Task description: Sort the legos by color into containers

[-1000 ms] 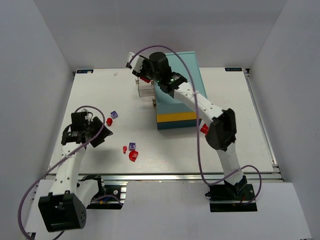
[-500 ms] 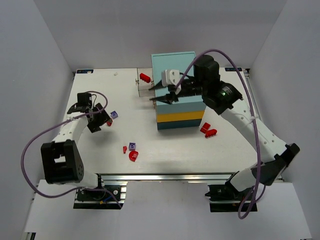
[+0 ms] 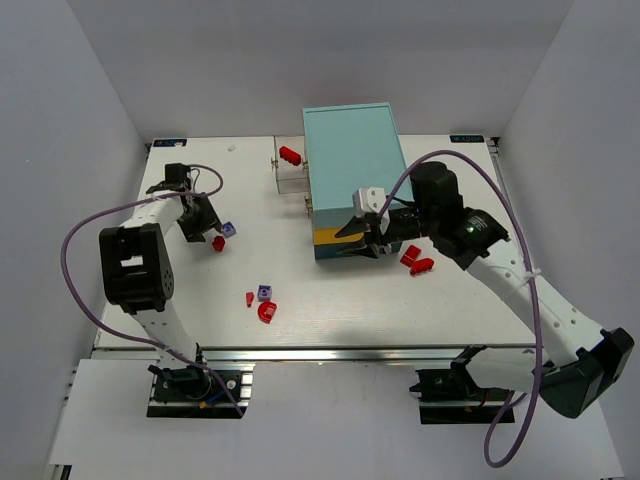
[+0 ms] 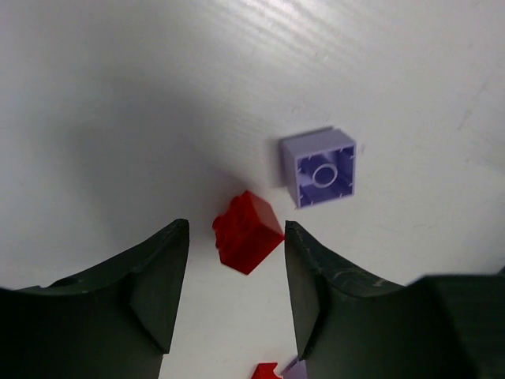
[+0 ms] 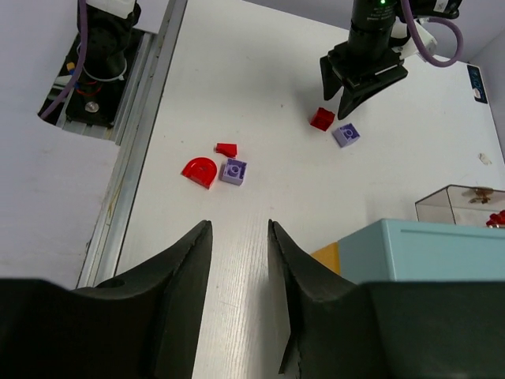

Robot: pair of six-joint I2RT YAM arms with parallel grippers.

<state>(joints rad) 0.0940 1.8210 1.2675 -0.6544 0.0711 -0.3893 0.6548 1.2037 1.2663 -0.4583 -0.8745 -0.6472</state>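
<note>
Left wrist view: my left claw (image 4: 236,227) hangs open, jaws straddling a red lego (image 4: 247,234); a purple lego (image 4: 319,168) lies just beside it, outside the jaws. Step in hand, I judge: picking up the red one. Next calls for closing squarely on its skewed faces, then carrying it to the clear drawer (image 3: 285,182) holding red pieces (image 3: 290,155), against the cabinet (image 3: 352,150). Right claw (image 5: 238,229) open, empty.

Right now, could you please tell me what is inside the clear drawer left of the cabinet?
One red lego lies in the clear drawer, toward its far side. The rest looks bare, though its clear walls blur the view.
</note>
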